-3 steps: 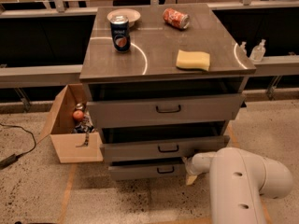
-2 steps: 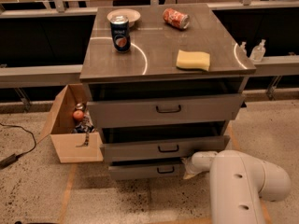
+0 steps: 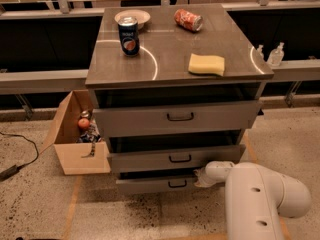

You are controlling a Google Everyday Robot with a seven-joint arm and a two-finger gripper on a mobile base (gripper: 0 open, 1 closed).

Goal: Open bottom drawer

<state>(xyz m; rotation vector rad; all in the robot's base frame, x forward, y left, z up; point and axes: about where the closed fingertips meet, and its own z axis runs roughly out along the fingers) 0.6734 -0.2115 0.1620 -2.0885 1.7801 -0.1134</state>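
The bottom drawer [image 3: 150, 184] is the shortest, narrowest grey front of three, with a small black bar handle [image 3: 177, 184]. It sits low in the cabinet, slightly out from the frame with a dark gap above it. My white arm [image 3: 260, 199] comes in from the lower right. My gripper [image 3: 201, 177] is at the drawer's right end, just right of the handle, at the top edge of the front panel. The fingers are in view.
The middle drawer [image 3: 175, 158] and top drawer [image 3: 175, 117] stand above. On the cabinet top are a blue can [image 3: 129, 36], a white bowl [image 3: 132, 17], a lying red can [image 3: 188, 20] and a yellow sponge [image 3: 206, 64]. An open cardboard box [image 3: 75, 136] stands on the floor to the left.
My arm and gripper have shifted slightly left and up toward the drawer's right end. The drawers look unchanged.
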